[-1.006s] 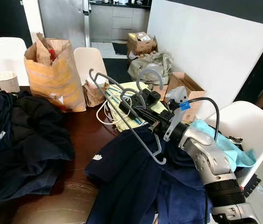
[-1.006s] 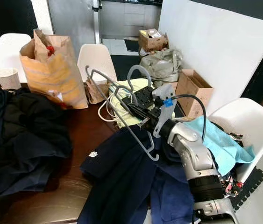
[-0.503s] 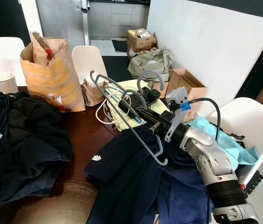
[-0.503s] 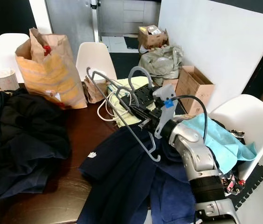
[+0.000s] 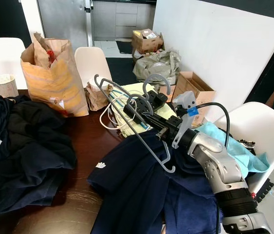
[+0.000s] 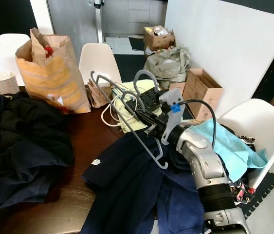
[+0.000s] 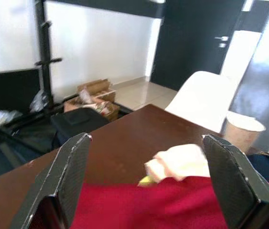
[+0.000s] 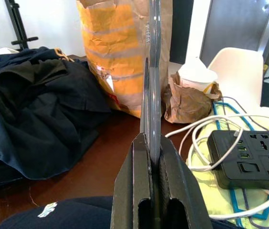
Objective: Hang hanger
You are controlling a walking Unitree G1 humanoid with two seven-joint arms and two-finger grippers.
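One right gripper [image 5: 149, 118] clamping one grey hanger [image 5: 127, 117], two white chairs [image 5: 92, 62] behind

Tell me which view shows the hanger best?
Left eye view: the whole grey hanger shows, hook included, held by the right gripper. Right eye view matches. Right wrist view has it edge-on between the fingers.

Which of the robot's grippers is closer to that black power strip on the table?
The right. The right gripper, shut on the grey hanger, sits beside the power strip. The left gripper hangs open over another part of the table.
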